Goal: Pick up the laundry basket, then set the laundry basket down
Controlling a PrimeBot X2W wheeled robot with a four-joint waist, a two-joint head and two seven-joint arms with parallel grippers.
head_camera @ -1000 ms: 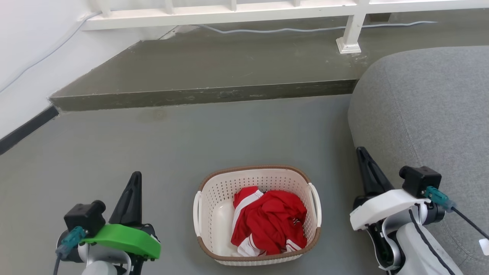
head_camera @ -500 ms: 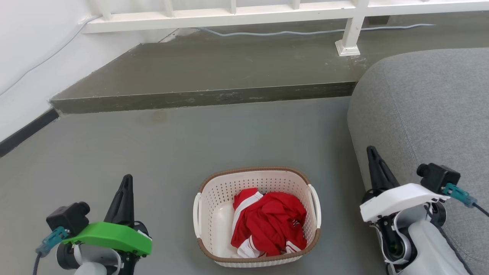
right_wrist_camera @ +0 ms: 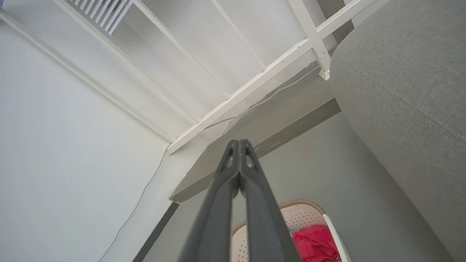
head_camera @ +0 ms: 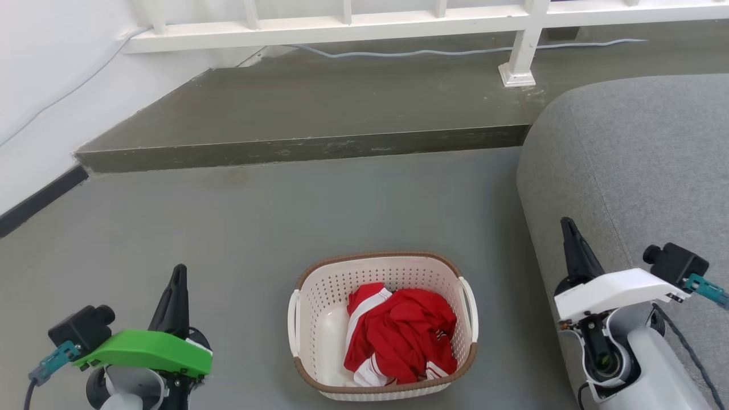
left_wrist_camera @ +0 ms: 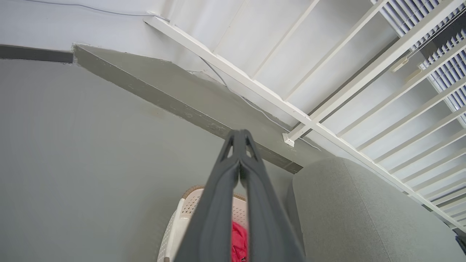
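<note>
The laundry basket [head_camera: 336, 285] is smooth cream plastic with a faint sheen, its walls punched with small holes. Its brown rim has a woven-look texture. The red garment [head_camera: 410, 330] inside it is soft, crumpled, matt cloth with white stripes. The floor [head_camera: 256, 216] is smooth, matt grey. The step [head_camera: 319, 108] looks like bare concrete, scuffed and rough along its edge. The sofa [head_camera: 638, 154] is covered in coarse grey woven fabric. The railing [head_camera: 342, 28] is painted white with a slight gloss. The left end effector [head_camera: 180, 267] and right end effector [head_camera: 565, 222] are dark matt plastic. The green cover [head_camera: 148, 350] on the left wrist and the white cover [head_camera: 615, 287] on the right are smooth moulded plastic.
</note>
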